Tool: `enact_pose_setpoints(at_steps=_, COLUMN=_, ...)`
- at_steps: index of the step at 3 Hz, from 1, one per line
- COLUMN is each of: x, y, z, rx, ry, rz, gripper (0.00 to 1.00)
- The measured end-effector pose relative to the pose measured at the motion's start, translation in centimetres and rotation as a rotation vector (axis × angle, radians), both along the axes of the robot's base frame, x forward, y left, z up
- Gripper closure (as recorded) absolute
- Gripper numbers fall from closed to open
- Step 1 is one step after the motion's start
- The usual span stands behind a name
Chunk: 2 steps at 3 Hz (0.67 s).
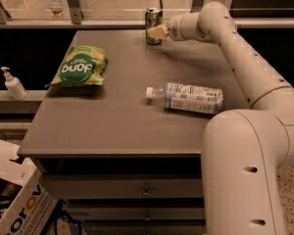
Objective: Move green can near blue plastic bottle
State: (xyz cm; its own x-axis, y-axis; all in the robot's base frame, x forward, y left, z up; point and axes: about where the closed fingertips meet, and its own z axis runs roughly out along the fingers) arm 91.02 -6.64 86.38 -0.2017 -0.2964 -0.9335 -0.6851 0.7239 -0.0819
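Observation:
The green can (152, 22) stands upright at the far edge of the grey table (112, 116), a little right of the middle. My gripper (157, 32) is at the can's right side, its pale fingertips touching or overlapping the can's lower part. The blue plastic bottle (188, 97) lies on its side near the table's right edge, white cap pointing left, well in front of the can. My arm reaches from the lower right over the bottle's right end to the can.
A flat green snack bag (79, 66) lies on the table's left part. A small white pump bottle (12, 83) stands on a ledge left of the table. Drawers sit under the table front. A cardboard box (19, 204) is at the lower left.

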Motion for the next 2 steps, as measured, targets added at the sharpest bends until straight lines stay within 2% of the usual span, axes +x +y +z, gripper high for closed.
enact_pose_setpoints(at_steps=1, x=-1.3, y=-0.9, z=1.5, rx=0.023, ry=-0.006, rz=0.02, gripper=0.88)
enact_pose_setpoints(at_steps=2, x=-3.9, y=-2.0, z=3.6, rx=0.062, ry=-0.012, rz=0.067, gripper=1.0)
